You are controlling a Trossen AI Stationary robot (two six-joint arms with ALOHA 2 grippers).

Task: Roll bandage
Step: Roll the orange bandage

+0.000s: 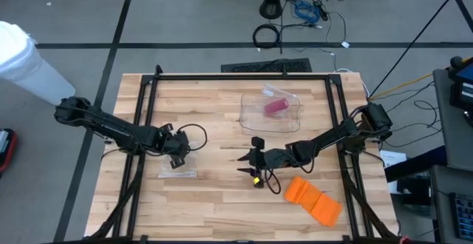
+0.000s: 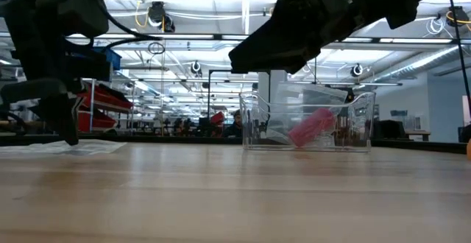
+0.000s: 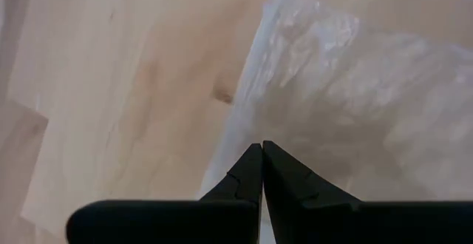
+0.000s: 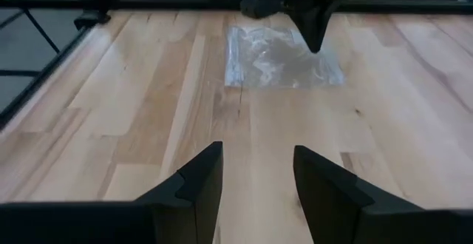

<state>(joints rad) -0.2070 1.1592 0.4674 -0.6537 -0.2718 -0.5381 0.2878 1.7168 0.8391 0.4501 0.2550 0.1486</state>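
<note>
The left end effector [image 1: 177, 160], fingers shut, hovered over the clear plastic bandage wrapper [image 1: 179, 174] lying flat on the wooden surface [image 1: 214, 207], left of centre. It needed opening before pinching an edge. The right end effector [image 1: 250, 161] waited open.

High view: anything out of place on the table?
Nothing spilled or damaged. The clear plastic wrapper lies flat under the shut left end effector. The orange cloth lies flat and askew near the table's front right. A pink roll sits inside the clear bin.
</note>
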